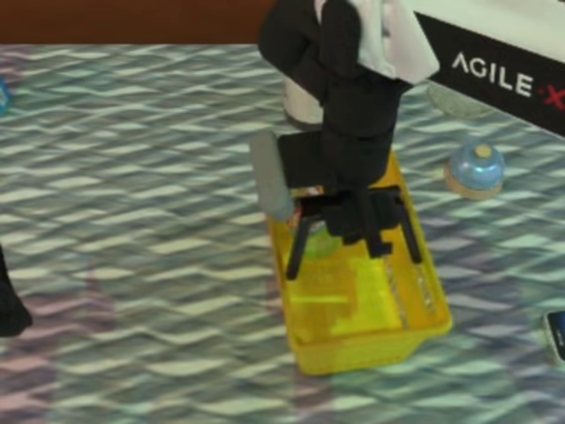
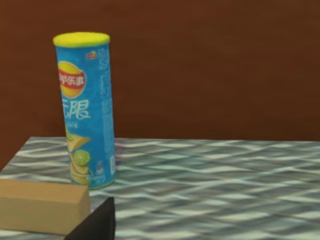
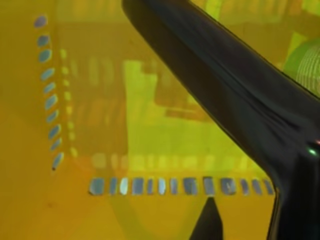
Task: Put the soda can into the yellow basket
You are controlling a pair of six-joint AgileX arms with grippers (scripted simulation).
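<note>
The right gripper [image 1: 353, 231] hangs low over the yellow basket [image 1: 371, 340], and green from the soda can [image 3: 306, 64] peeks beside a finger. Clenched or released? Cannot tell (arm blocks it); the drop looks due next, then lifting clear of the handles. The left arm sits parked at the left edge.

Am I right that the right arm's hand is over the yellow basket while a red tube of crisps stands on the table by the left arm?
Not quite: the tube of crisps is blue with a yellow lid, as the left wrist view shows. The right hand is indeed over the yellow basket.
</note>
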